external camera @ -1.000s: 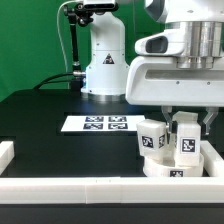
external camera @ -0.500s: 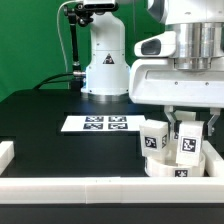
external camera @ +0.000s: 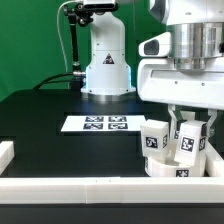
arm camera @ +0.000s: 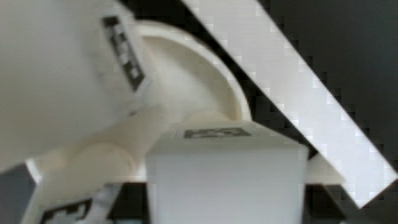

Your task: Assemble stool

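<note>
Exterior view first: the gripper point(external camera: 188, 124) is down over the stool's round seat point(external camera: 176, 166), which sits at the near right of the black table point(external camera: 60, 115), tucked against the white border wall point(external camera: 100, 190). Its fingers are closed on a leg point(external camera: 187, 145) that stands upright on the seat, and a second leg point(external camera: 153, 138) is planted just to its left. Far back lies the marker board point(external camera: 98, 124), well apart.

Here's the worry: if that held leg is a touch tilted or off its socket, it may jam rather than seat, and forcing it could skid the seat or nudge the neighbouring leg.

Everything is smooth, matte white plastic: a low ring-shaped seat, squat blocky legs, each with black-and-white square tags. The wrist view shows the leg's point(arm camera: 222, 170) flat, square-edged top up close.
</note>
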